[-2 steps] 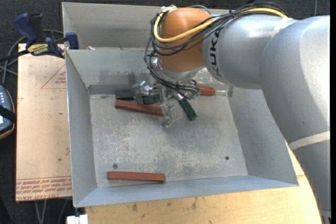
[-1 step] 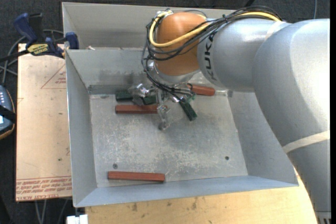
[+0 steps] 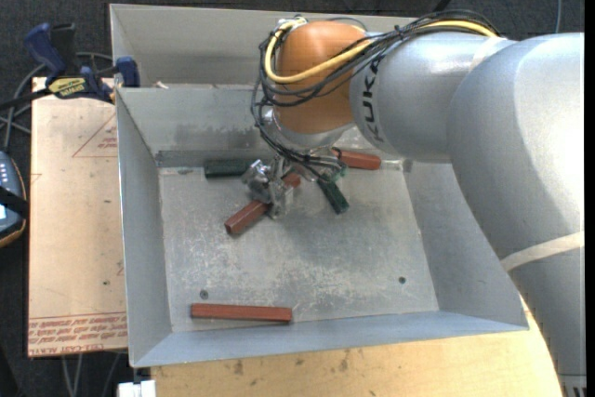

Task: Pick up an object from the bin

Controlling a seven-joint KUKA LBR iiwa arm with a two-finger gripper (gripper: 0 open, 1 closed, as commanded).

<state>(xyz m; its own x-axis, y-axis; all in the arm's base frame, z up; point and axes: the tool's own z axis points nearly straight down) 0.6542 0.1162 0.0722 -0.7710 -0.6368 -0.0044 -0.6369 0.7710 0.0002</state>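
The arm (image 3: 483,107) comes in from the right side of the grey bin (image 3: 139,209), bent down so that its orange cover (image 3: 311,60) and looped cables hang over the back half of the floor. The end effector (image 3: 275,196) is low, close to the floor, a little back from the bin's middle. Its tip sits over the middle of a reddish-brown block (image 3: 246,218), which lies at a slant with one end pointing toward the left wall. Whether the end effector is wide or narrow, or has hold of that block, I cannot tell from here.

A dark green block (image 3: 228,168) lies near the back wall, just to the left. On the other side a dark green piece (image 3: 333,195) and an orange-red piece (image 3: 360,161) poke out from under the wrist. A long reddish-brown bar (image 3: 242,313) lies well apart, along the front edge near the left corner.
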